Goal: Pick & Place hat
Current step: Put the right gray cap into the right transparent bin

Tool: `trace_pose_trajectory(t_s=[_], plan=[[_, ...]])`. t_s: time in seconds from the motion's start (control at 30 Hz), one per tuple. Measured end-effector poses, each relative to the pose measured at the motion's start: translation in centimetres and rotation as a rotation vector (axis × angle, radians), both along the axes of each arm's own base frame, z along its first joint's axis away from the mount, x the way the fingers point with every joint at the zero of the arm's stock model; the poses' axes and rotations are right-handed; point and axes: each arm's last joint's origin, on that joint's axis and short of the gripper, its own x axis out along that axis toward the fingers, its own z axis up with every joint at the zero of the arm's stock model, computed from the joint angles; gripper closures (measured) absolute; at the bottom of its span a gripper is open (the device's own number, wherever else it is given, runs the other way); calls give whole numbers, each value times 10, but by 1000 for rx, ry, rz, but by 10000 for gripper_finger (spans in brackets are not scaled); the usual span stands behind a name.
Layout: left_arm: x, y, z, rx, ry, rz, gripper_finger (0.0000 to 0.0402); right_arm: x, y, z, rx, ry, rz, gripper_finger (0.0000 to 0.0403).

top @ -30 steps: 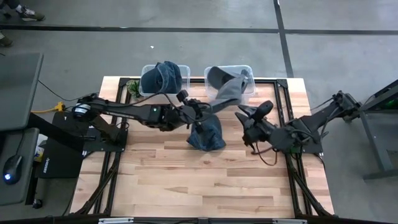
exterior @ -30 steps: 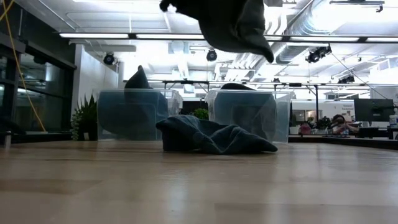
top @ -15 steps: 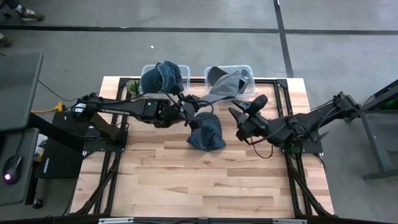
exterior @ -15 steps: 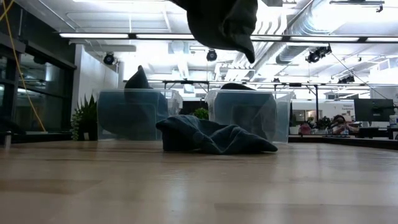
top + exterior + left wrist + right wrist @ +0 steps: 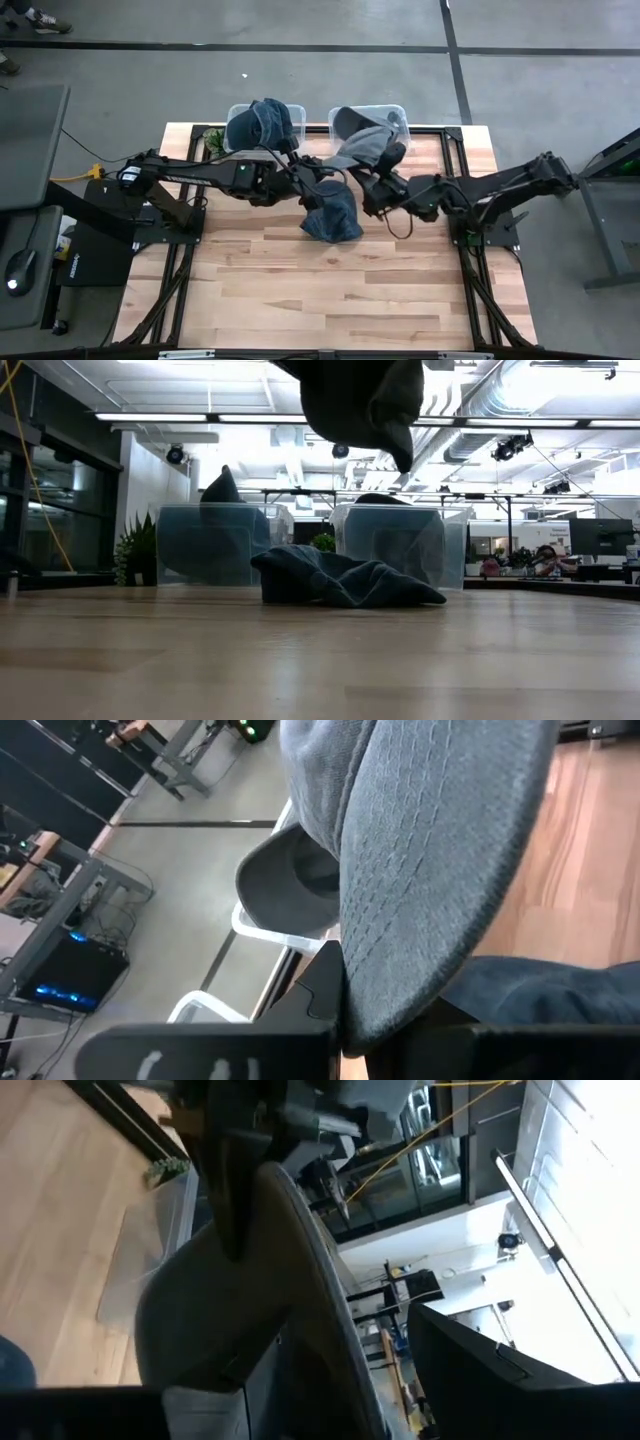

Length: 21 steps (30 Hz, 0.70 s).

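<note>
A grey hat (image 5: 366, 146) hangs above the table near the right clear bin (image 5: 398, 112), and shows at the top of the low view (image 5: 360, 400). My left gripper (image 5: 328, 182) is shut on it. My right gripper (image 5: 382, 172) is open beside it, with the hat's crown between its fingers. A blue hat (image 5: 332, 215) lies crumpled on the wood below (image 5: 340, 582). Another blue hat (image 5: 262, 122) sits in the left bin (image 5: 236, 110), and a second grey cap (image 5: 290, 880) lies in the right bin. My left gripper pinches the grey hat between its two fingers at one edge of the cloth (image 5: 345, 1005), coming level from the table's left. The hat is lifted clear and spreads out beyond the fingers. My right gripper: I cannot tell whether its open fingers (image 5: 470, 1370) touch the crown.
Both bins stand at the table's far edge (image 5: 180, 545) (image 5: 440, 550). A small plant (image 5: 213, 140) stands beside the left bin. The near half of the wooden table (image 5: 330, 300) is bare wood. A person sits far back in the room (image 5: 545, 558).
My right gripper has moved toward the table's left and far edge, up to the grey hat, staying open. The hat stays lifted in my left gripper and has bunched up, its far end still over the right bin. The blue hat on the table has not moved.
</note>
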Motion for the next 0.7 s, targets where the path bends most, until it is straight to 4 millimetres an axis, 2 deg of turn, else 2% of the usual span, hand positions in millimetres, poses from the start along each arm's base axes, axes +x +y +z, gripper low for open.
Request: trace_pose_trajectory(t_s=[0.37,0.5,0.7], plan=[[-1,0,-1,-6,17,-5,394,13,-22,-14,63,55,42,223],[-1,0,-2,-15,19,-16,394,14,-27,-14,100,39,62,253],[-1,-1,-2,-20,24,-22,394,15,-33,-15,115,40,74,320]])
